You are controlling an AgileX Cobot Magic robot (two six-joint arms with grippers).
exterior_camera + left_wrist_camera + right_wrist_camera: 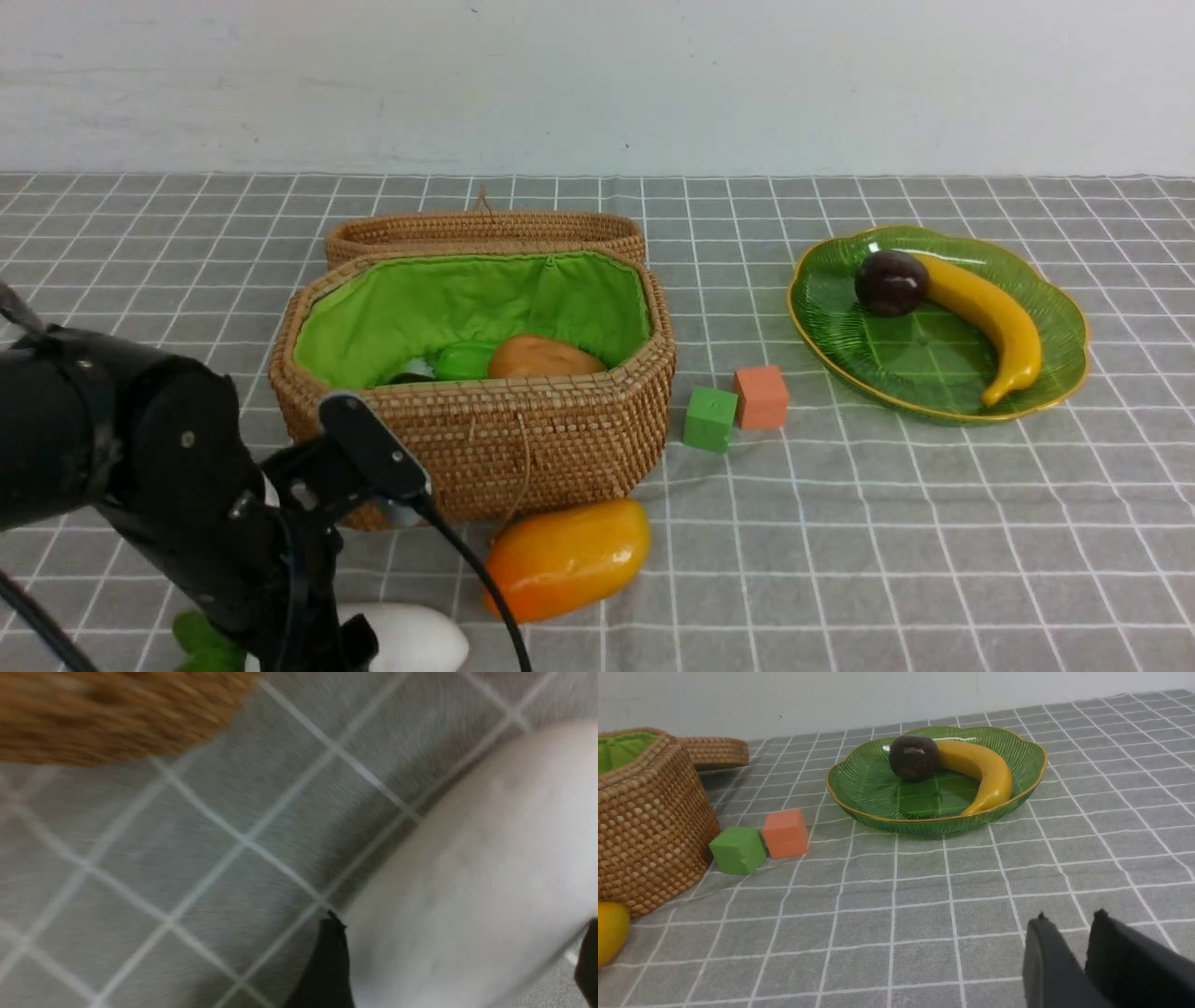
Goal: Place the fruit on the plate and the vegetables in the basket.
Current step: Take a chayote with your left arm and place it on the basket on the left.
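Observation:
The white radish point(411, 637) with green leaves point(201, 642) lies on the cloth at the near left, partly under my left arm. In the blurred left wrist view my left gripper point(460, 933) is open and straddles the radish point(467, 868); a strip of cloth shows beside one finger. The mango point(568, 557) lies in front of the basket point(485, 439). The potato point(544, 357) and the pale-green gourd point(464, 359) lie in the basket; the eggplant is mostly hidden. The plum point(892, 282) and banana point(990, 317) lie on the plate point(896, 359). My right gripper point(1069, 914) is part open and empty, low over the cloth.
A green cube point(709, 418) and an orange cube point(761, 397) stand between the basket and the plate. The basket's lid point(485, 233) hangs open behind it. The left arm point(140, 467) covers the near left corner. A white wall stands at the back.

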